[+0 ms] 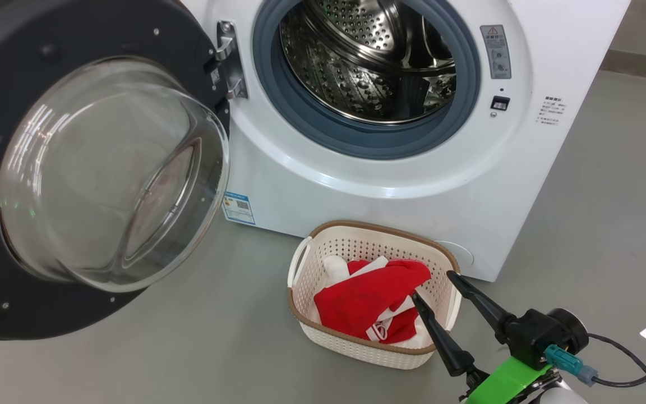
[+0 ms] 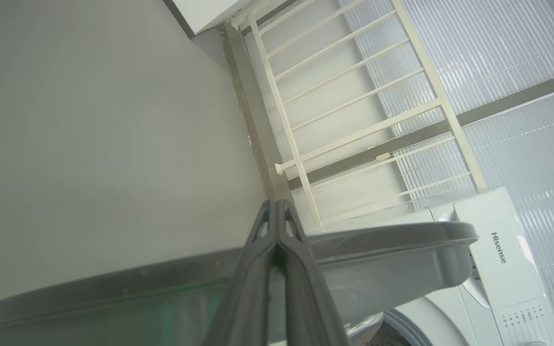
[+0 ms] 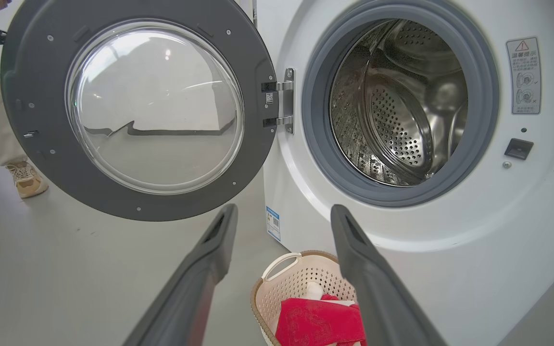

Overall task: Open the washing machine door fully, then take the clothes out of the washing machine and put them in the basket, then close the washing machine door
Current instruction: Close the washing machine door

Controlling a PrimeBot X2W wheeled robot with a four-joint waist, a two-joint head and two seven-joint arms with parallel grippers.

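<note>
The washing machine door point(image 1: 110, 174) point(image 3: 152, 105) stands swung wide open to the left of the white washing machine point(image 1: 413, 185) point(image 3: 450, 230). Its steel drum point(image 1: 356, 62) point(image 3: 392, 105) shows no clothes. Red clothes point(image 1: 368, 303) point(image 3: 315, 322) with white trim lie in the cream basket point(image 1: 356, 345) point(image 3: 282, 271) on the floor before the machine. Just right of the basket and above its rim, my right gripper point(image 1: 434, 286) point(image 3: 284, 207) is open and holds nothing. My left gripper point(image 2: 275, 204) is shut and empty, its tips beside the door's grey outer rim point(image 2: 387, 238).
A person's leg and beige shoe point(image 3: 22, 178) stand on the grey floor point(image 1: 188, 348) beyond the open door. A white railed rack point(image 2: 354, 120) leans against ribbed wall panels behind the machine. A cable point(image 1: 626, 365) trails from my right wrist.
</note>
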